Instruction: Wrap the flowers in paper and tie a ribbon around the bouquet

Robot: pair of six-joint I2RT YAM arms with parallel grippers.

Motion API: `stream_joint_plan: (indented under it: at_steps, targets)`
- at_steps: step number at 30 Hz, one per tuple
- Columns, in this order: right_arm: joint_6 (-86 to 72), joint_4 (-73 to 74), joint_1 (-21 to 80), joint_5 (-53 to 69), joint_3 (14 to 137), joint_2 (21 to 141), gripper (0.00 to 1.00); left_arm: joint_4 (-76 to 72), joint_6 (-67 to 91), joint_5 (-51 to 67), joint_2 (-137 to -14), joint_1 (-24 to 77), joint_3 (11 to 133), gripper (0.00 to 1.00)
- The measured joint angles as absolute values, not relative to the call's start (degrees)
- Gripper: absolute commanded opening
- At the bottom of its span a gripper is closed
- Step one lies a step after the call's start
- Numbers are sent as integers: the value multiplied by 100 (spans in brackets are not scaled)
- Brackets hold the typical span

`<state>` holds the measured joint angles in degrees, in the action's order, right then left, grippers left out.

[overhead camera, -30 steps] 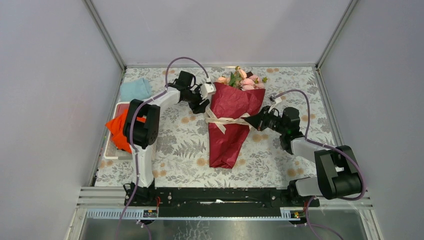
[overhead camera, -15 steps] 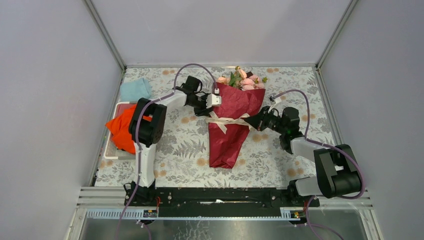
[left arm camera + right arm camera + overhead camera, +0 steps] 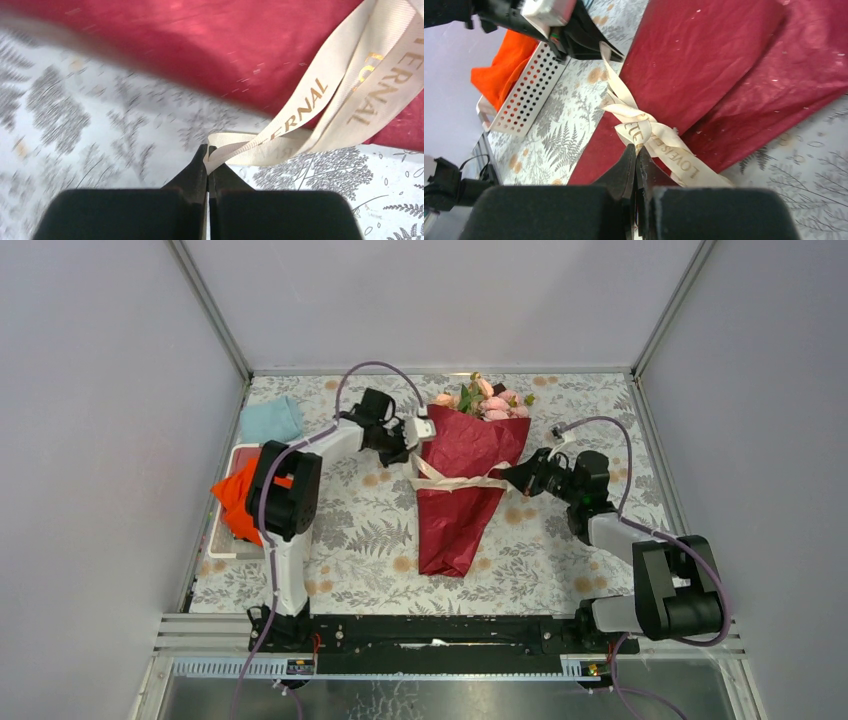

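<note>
Wrist views: left gripper (image 3: pixel 207 150) and right gripper (image 3: pixel 636 150) each pinched the ribbon (image 3: pixel 305 107), which looked floppy, probably slippery, best held near its ends.

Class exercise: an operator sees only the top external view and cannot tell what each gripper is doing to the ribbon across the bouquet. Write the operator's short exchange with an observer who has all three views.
Operator: From above, the left gripper sits beside the bouquet. Has it got the ribbon?
Observer: Yes. The left wrist view shows its jaws shut on a folded bit of ribbon, beside the paper.
Operator: And the right gripper?
Observer: The right wrist view shows it shut on the ribbon too, right next to the knot.
</note>
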<state>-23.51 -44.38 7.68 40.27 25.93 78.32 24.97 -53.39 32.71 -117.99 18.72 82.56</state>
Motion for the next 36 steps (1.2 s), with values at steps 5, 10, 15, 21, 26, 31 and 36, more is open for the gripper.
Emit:
stream_joint_plan:
  at_steps: [5, 10, 15, 21, 26, 31, 36]
  targets:
    - [-2502, -4209, 298, 3632, 2394, 7323, 0, 2307, -4357, 2834, -11443, 1597, 8241, 0]
    - [-2882, -4165, -316, 2961, 1852, 6866, 0, 2097, -3787, 1859, -11321, 1500, 8034, 0]
    - [-3352, -3863, -735, 2349, 1487, 6648, 0, 2053, -3286, 884, -11378, 1352, 7891, 0]
    - [-3758, -3616, -1352, 1896, 1326, 6460, 0, 1994, -2987, 307, -11369, 1026, 7697, 0]
    - [-4077, -3529, -1894, 1728, 1286, 6525, 0, 2005, -2958, -82, -11351, 937, 7432, 0]
    - [-4362, -3636, -2421, 1684, 1286, 6814, 0, 2047, -2989, -410, -11203, 816, 7387, 0]
    - [-4466, -3763, -2777, 1640, 1291, 7172, 0, 2075, -3046, -558, -10982, 725, 7236, 0]
